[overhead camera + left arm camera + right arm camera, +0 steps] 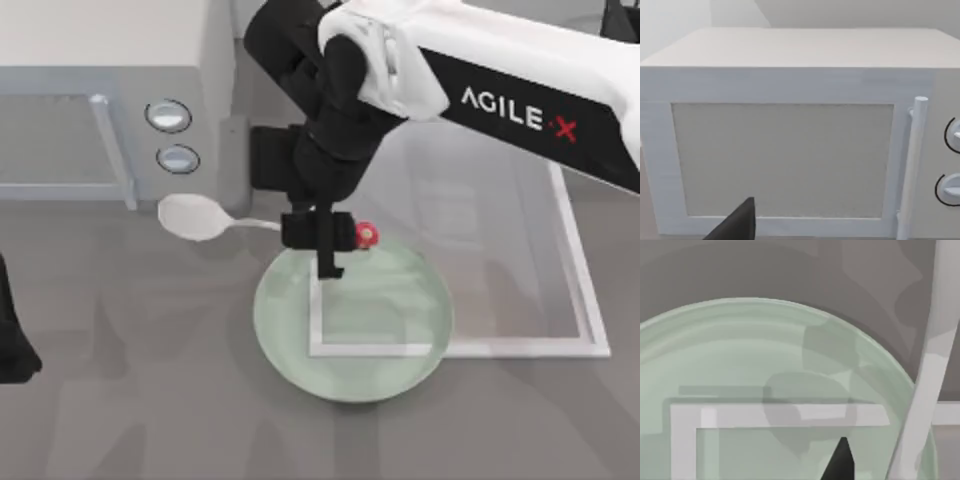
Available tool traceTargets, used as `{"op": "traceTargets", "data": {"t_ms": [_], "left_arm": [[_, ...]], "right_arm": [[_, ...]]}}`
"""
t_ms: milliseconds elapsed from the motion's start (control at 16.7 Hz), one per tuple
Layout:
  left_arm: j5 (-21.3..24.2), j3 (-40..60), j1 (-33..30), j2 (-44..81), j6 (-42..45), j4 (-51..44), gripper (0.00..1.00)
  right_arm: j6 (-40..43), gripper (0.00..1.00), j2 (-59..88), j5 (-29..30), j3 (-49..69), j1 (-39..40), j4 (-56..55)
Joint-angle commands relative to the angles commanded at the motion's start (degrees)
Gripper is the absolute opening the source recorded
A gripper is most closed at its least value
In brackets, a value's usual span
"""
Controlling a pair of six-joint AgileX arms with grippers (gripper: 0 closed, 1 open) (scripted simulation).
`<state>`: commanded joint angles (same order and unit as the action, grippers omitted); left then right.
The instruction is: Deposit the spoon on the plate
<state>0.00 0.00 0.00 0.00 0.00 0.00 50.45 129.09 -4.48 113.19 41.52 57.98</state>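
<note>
The right gripper [328,240] hangs above the far-left rim of the plate [400,375], and it appears to pinch the spoon [200,217] partway along its thin handle. The fingers are hidden under the wrist in the top view, so that grip is a judgement from how the handle runs straight into the gripper. From this hand the spoon sticks out sideways toward the table's left, its long axis roughly level, and its oval bowl lies well outside the plate's rim, near the microwave [110,90] and its knobs. The plate sits directly beneath and to the right of the gripper, as the right wrist view confirms with the green disc [740,340] partly under a white frame [585,300]. The coming move turns on this offset: the hand probably needs to carry rightward until the spoon's bowl clears the rim before letting go. The left arm sits parked at the table's left edge, facing the microwave door [785,160]; I cannot tell how its fingers stand.
</note>
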Motion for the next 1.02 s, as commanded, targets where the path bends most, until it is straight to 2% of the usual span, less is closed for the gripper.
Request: {"op": "traceTargets", "data": {"t_ms": [660,1020], "left_arm": [[0.0,0.0,0.0,0.0,0.0,0.0,1.0],[0.0,0.0,0.0,0.0,0.0,0.0,1.0]], "right_arm": [[-1.01,0.0,2.44,4.95,-7.92,0.41,3.95],[-1.03,0.0,3.18,5.22,-8.67,0.39,4.32]]}}
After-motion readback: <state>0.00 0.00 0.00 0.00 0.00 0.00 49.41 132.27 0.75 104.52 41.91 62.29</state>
